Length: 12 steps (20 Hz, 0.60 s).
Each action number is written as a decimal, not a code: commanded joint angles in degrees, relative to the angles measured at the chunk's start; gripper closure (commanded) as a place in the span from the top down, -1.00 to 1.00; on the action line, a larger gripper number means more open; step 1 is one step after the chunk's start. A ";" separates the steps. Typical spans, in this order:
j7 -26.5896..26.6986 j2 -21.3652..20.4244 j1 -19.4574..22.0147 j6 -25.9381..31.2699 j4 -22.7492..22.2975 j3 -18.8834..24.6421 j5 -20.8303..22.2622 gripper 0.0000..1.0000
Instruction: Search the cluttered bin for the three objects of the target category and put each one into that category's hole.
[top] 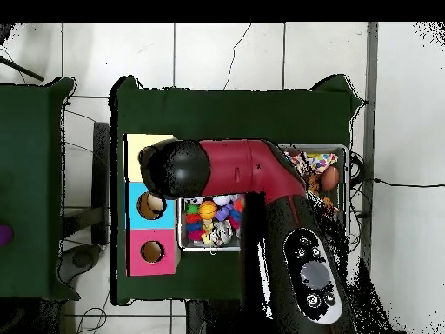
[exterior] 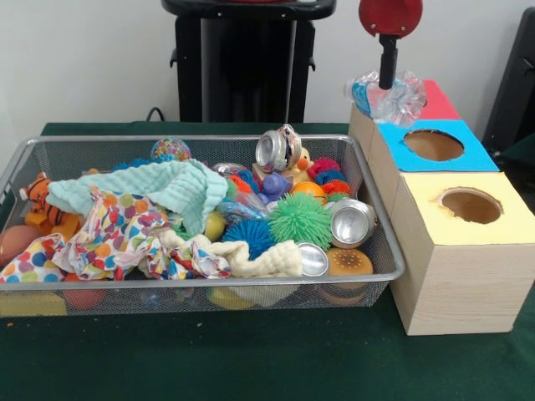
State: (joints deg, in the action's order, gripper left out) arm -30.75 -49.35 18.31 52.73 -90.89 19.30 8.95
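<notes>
The gripper (exterior: pixel 387 79) is hanging near where the blue and yellow boxes meet, its fingers closing on a crumpled plastic bottle (exterior: pixel 389 98). It should be centring over the hidden hole before letting go, well right of the bin (exterior: pixel 368 209).

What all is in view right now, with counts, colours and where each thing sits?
bin: one, grey wire mesh, on the green table
cans: three show, silver, in the bin's right half
cloths: two or more, mint, cream and dotted, bin's left and front
spiky balls: green and blue, mid-bin
tiger: one, orange, bin's left end
boxes: three, tops red, blue and yellow, right of the bin
bottle: one, clear crumpled plastic, held high near where the blue and yellow boxes meet
gripper: black, at the bottle; red arm above
</notes>
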 commanded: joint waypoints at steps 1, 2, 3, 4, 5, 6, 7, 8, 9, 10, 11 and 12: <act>-17.24 2.52 -0.51 -4.53 -4.38 -2.87 -0.74 -1.00; -17.20 2.47 -0.61 -4.41 -4.41 -2.99 -0.71 -1.00; -17.07 2.35 -0.61 -4.57 -4.61 -2.99 -0.83 -1.00; -17.12 2.31 -0.76 -4.56 -4.63 -3.12 -0.85 -1.00; -17.11 2.27 -0.75 -4.80 -4.82 -3.09 -1.04 -1.00; -17.08 2.16 -0.64 -5.36 -5.26 -3.01 -1.33 -1.00; -16.97 2.13 -0.58 -5.68 -5.52 -2.97 -1.50 -1.00; -17.02 2.07 -0.68 -5.76 -5.64 -3.13 -1.45 -1.00; -17.06 2.02 -0.78 -5.84 -5.76 -3.28 -1.40 -1.00; -17.06 2.01 -0.92 -5.52 -5.54 -3.43 -1.41 -1.00; -17.04 2.01 -0.88 -5.66 -5.68 -3.38 -1.74 -1.00; -17.23 1.99 -0.75 -6.23 -6.10 -3.18 -2.36 -1.00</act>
State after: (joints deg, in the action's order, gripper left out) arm -30.75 -49.35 17.38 49.21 -91.26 18.21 8.43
